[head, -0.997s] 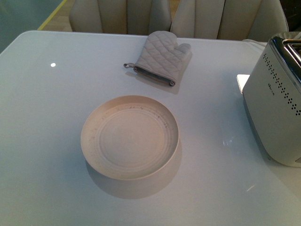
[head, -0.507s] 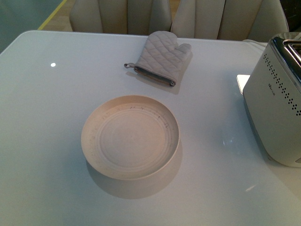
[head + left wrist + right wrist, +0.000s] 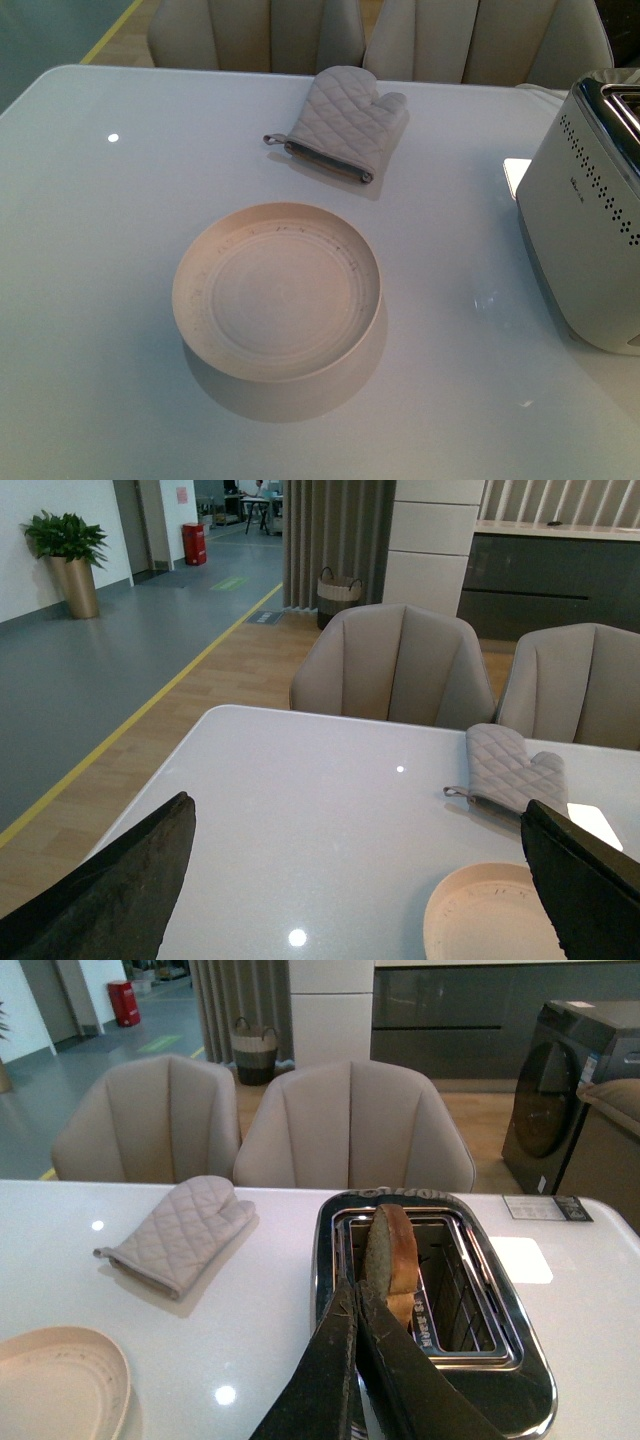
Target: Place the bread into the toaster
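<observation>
Tan bread (image 3: 390, 1252) stands upright in the slot of the white toaster (image 3: 588, 230), its rounded top poking above the chrome rim. My right gripper (image 3: 357, 1312) hovers short of the slice, jaws pressed together and empty. My left gripper (image 3: 360, 880) has its jaws spread wide over the table (image 3: 100, 250). I see the cream plate (image 3: 276, 290) bare, the quilted oven mitt (image 3: 345, 122) beyond it.
</observation>
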Available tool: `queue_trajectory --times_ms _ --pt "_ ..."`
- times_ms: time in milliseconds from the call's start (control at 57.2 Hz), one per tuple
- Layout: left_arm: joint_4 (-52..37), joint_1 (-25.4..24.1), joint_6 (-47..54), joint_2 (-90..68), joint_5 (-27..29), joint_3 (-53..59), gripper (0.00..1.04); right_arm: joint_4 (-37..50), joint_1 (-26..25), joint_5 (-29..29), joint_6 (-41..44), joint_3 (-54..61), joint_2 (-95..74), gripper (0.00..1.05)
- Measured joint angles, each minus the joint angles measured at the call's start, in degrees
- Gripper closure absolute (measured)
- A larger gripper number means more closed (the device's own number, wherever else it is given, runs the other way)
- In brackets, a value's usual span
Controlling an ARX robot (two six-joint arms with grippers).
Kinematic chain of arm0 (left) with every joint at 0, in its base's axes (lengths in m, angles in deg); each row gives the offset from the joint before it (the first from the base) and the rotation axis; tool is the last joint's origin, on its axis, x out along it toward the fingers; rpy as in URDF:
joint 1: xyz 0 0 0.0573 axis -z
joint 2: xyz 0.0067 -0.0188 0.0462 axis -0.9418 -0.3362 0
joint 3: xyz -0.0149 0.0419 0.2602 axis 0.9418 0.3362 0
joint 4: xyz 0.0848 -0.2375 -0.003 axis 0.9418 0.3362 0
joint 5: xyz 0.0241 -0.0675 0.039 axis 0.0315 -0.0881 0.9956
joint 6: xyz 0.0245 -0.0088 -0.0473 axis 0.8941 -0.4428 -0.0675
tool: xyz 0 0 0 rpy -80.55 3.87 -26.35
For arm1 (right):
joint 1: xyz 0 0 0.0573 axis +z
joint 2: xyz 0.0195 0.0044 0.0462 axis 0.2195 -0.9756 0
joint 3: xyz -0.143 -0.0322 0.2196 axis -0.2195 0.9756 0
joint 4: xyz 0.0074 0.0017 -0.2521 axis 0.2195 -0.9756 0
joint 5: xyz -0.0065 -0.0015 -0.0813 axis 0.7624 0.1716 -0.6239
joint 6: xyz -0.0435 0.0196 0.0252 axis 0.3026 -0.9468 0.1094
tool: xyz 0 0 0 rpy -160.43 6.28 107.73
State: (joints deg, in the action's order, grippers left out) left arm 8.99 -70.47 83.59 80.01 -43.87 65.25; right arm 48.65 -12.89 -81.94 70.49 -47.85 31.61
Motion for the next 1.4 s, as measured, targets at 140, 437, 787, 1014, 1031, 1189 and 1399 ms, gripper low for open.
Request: queue_trajectory --times_ms 140,437,787,1014,1031,1189,1399 --pt "0.0 0.0 0.0 0.0 0.0 0.0 0.07 0.2 0.0 0.0 0.0 1.1 2.2 1.03" --pt "0.0 0.0 0.0 0.0 0.0 0.0 0.07 -6.4 0.0 0.0 0.0 1.1 9.0 1.03" --pt "0.0 0.0 0.0 0.0 0.0 0.0 0.07 -14.5 0.0 -0.1 0.0 1.0 16.6 1.03" --pt "0.0 0.0 0.0 0.0 0.0 0.0 0.07 -21.9 0.0 0.0 0.0 1.0 24.2 1.03" --pt "0.0 0.0 0.0 0.0 0.0 0.0 0.07 -21.9 0.0 0.0 0.0 1.0 24.2 1.03" --pt "0.0 0.0 0.0 0.0 0.0 0.0 0.07 -21.9 0.0 0.0 0.0 1.0 24.3 0.93" --pt "0.0 0.0 0.0 0.0 0.0 0.0 0.07 -21.9 0.0 0.0 0.0 1.0 24.3 0.57"
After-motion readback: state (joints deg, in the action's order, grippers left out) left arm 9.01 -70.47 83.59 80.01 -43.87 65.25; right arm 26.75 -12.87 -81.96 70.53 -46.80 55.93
